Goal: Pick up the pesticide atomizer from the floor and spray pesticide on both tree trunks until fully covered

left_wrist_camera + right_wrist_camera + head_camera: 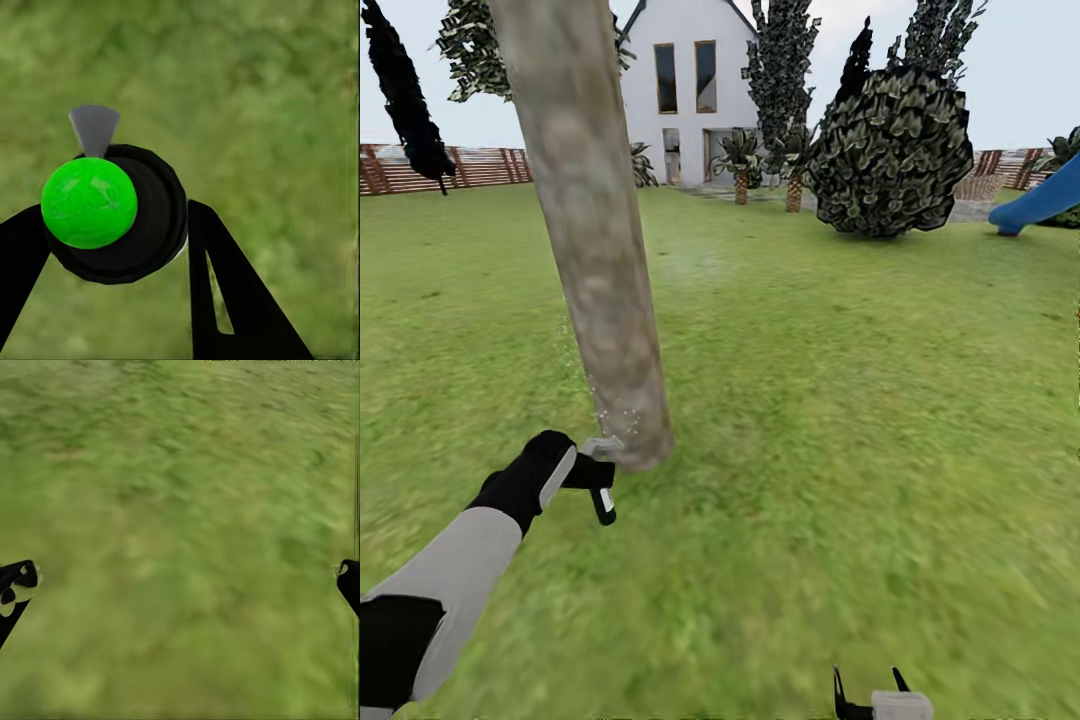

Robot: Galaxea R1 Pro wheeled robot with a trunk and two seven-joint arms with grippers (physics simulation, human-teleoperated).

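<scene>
Whitish pesticide specks dot the tree trunk base; the left gripper pinches the pesticide atomizer beside it. Right gripper fingers spread, idle. Most coverage seemingly remains.

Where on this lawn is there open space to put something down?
Open grass spreads right of the tree trunk, out to the big round bush and blue slide. It is crowded at the trunk's base, where the left gripper holds the pesticide atomizer.
</scene>
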